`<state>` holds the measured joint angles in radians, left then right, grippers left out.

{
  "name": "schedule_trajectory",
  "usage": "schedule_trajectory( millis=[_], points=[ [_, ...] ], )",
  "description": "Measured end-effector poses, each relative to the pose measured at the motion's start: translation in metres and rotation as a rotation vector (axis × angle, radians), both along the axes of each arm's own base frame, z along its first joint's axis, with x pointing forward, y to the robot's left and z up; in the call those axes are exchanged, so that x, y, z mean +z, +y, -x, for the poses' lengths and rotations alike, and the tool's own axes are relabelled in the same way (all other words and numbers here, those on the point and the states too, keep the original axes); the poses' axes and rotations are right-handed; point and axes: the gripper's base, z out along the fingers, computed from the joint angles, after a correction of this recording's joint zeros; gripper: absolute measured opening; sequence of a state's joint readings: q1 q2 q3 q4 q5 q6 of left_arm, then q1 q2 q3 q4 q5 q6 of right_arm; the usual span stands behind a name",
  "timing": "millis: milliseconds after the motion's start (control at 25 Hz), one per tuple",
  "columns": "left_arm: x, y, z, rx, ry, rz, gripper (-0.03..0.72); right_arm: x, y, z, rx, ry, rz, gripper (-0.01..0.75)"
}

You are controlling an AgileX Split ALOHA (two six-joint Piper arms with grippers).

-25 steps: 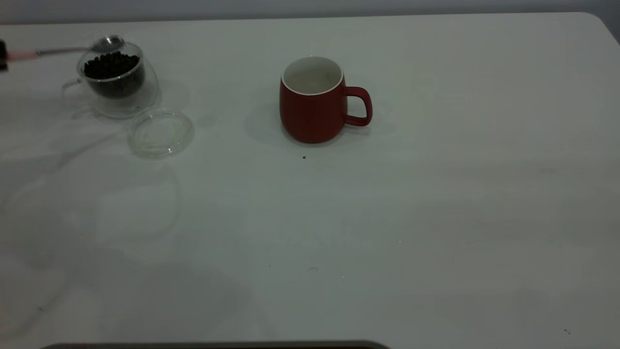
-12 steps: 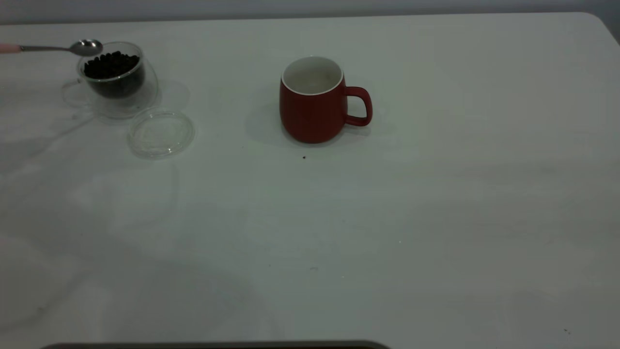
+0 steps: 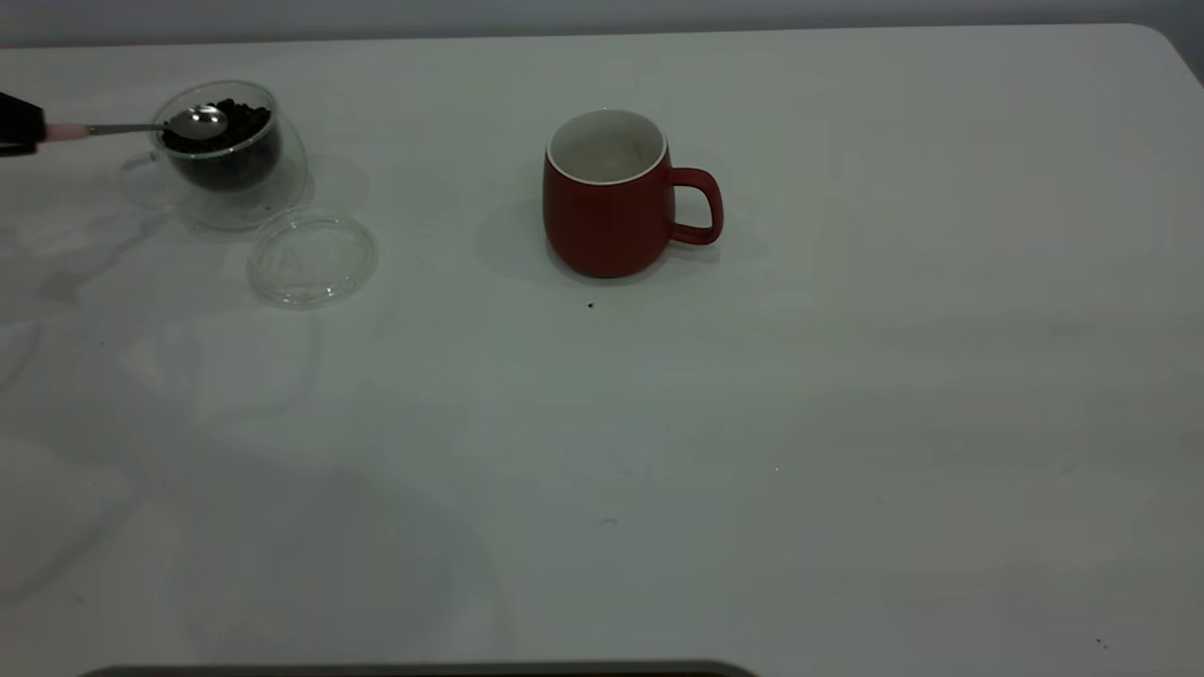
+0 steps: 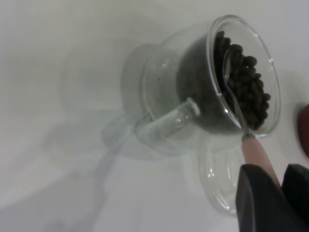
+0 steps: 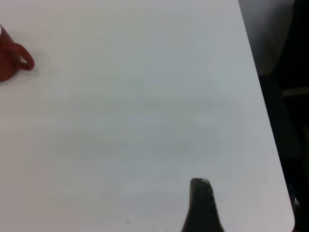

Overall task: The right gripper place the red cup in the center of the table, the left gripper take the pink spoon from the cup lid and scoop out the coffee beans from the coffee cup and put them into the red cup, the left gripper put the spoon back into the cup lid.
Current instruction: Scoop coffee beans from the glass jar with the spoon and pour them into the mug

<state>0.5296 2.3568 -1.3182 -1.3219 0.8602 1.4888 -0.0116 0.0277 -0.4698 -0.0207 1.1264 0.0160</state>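
The red cup (image 3: 607, 202) stands upright and empty near the middle of the table (image 3: 752, 423), handle to the right; it also shows at the edge of the right wrist view (image 5: 9, 63). My left gripper (image 3: 14, 124) is at the far left edge, shut on the pink spoon's handle (image 4: 256, 152). The spoon's metal bowl (image 3: 198, 122) lies inside the coffee cup (image 3: 230, 169) on the coffee beans (image 3: 246, 120). The cup lid (image 3: 312, 257) lies empty just in front and to the right of the coffee cup. One finger of my right gripper (image 5: 200, 203) shows above the table's right side.
The table's right edge and rounded corner (image 5: 285, 212) lie close to my right gripper, with dark floor beyond. A few tiny dark specks (image 3: 590, 305) lie in front of the red cup.
The spoon bowl has moved from above the coffee cup's far rim, back to the left, then down into the cup onto the beans. My left gripper has come into view at the left edge.
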Motion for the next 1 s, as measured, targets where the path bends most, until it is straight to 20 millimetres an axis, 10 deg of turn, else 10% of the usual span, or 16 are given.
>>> schedule_trajectory(
  millis=[1000],
  points=[
    [-0.013,-0.005,0.001,0.136,0.246,0.254,0.119,0.0,0.0,0.0,0.0,-0.001,0.0,0.586]
  ],
)
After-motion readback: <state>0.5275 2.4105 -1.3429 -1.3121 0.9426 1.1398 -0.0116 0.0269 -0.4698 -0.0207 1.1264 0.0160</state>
